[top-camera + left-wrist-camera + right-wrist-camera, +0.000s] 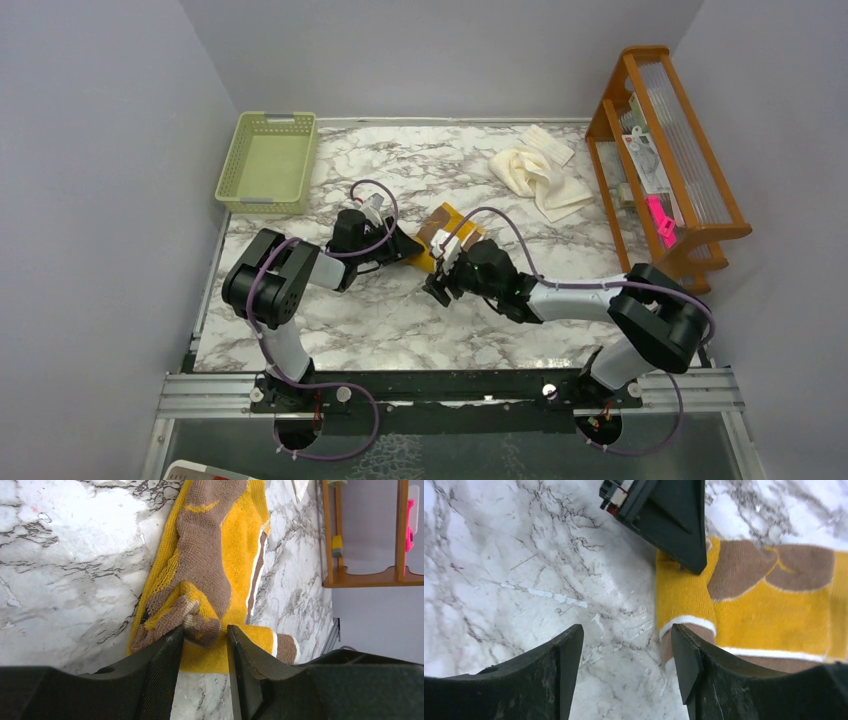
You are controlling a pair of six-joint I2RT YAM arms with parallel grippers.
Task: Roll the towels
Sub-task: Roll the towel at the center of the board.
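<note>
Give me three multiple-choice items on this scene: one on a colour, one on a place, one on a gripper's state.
1. What colour is the basket? A light green; B red; C black.
2. Where is the cream-white towel? A in the basket; B crumpled on the table beside the wooden rack; C hung over the rack.
3. How is the right gripper? A open; B shut on the cream-white towel; C shut on the basket.
Answers: 1 A, pale green plastic in the top view. 2 B, heaped at the table's far right. 3 A, fingers wide apart, bare marble between them, beside the brown towel.
</note>
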